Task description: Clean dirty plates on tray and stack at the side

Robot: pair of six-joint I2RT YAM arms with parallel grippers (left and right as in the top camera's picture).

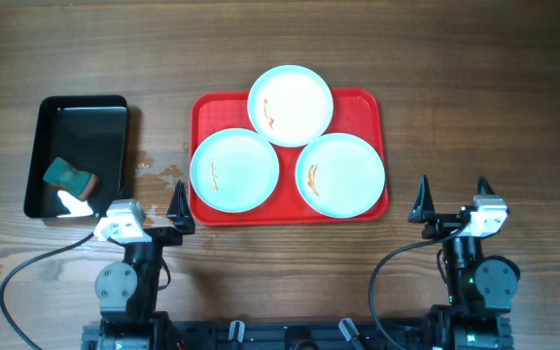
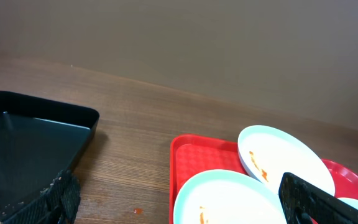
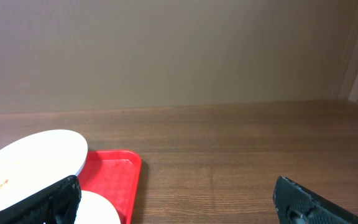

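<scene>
No readable text, label, brand, number or sign is present in any view. The plates (image 1: 291, 104), the tray (image 1: 363, 110) and the black bin (image 1: 90, 131) carry no legible markings. The orange-red marks on the plates are smears, not characters.

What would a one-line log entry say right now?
plates: three smeared, on tray | left gripper: open, empty | right gripper: open, empty
</scene>
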